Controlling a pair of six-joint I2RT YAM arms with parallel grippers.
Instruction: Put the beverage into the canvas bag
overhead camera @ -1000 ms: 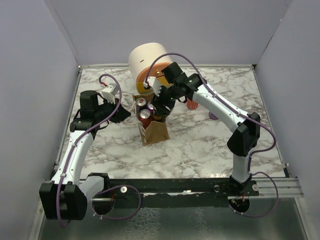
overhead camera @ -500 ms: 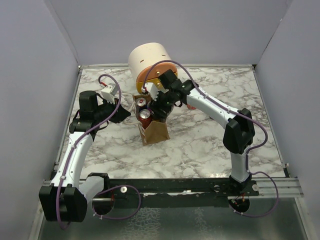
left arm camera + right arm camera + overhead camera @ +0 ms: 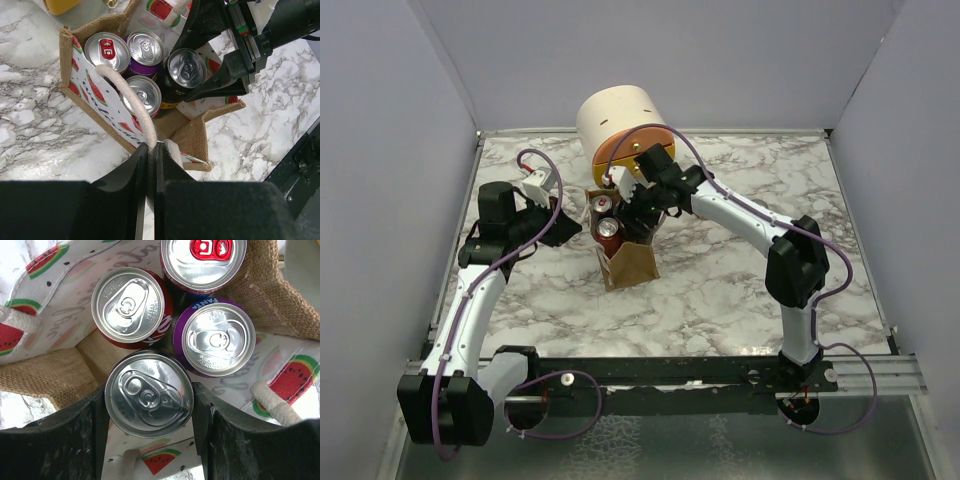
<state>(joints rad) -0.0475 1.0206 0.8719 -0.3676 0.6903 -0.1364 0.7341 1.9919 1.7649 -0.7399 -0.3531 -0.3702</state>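
The canvas bag [image 3: 628, 262] stands open mid-table, tan burlap with a watermelon-print lining [image 3: 199, 134]. My left gripper [image 3: 151, 150] is shut on its cream rope handle [image 3: 134, 102], at the bag's left side [image 3: 575, 228]. My right gripper [image 3: 149, 400] is shut on a dark silver-topped beverage can [image 3: 149, 394], upright in the bag's opening [image 3: 186, 67]. Three cans stand inside: a red-tabbed one [image 3: 204, 255], a purple one [image 3: 217, 339] and a red one [image 3: 128, 304]. The right gripper [image 3: 632, 212] is over the bag's right side.
The cream-and-orange rounded drawer box [image 3: 615, 125] stands just behind the bag, close to the right wrist. Grey walls enclose the marble table [image 3: 720, 290] on three sides.
My right arm has moved a little left and down, bringing the held can into the bag's opening. The left gripper has stayed on the handle.
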